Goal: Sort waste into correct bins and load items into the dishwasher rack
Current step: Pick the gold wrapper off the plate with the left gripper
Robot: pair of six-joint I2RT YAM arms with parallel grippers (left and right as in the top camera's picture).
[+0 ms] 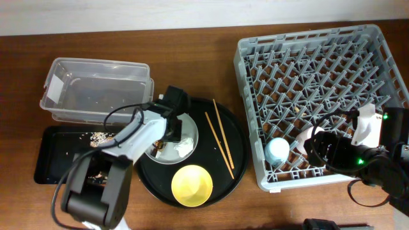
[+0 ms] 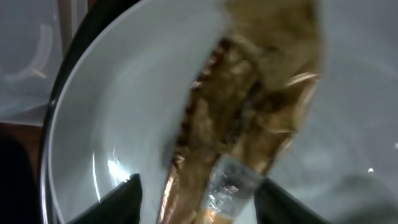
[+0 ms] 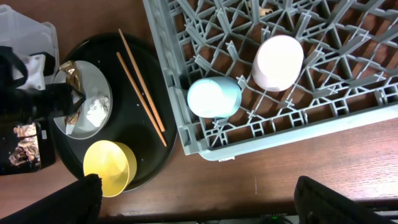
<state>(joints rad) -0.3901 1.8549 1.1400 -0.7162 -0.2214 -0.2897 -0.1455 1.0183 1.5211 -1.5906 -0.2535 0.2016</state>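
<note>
1. Right hand (image 3: 200,200) wide, empty, over the near part of the grey peg rack; light-blue cup (image 3: 213,96) and pink cup (image 3: 278,61) in its near-left corner.
2. Left hand (image 2: 199,202) half open, fingers either side of the wrapper (image 2: 249,106): a crinkled gold-brown strip, long axis near-to-far, leaning right, on a smooth white plate (image 2: 112,112).
3. Tissue ball (image 1: 185,147) on the same plate, near-right of the hand.
4. Thin wooden chopsticks (image 1: 220,139) right of the plate, parallel, far-left to near-right.
5. Black tray (image 1: 51,153) at left; clear tub (image 1: 96,89) beyond.
</note>
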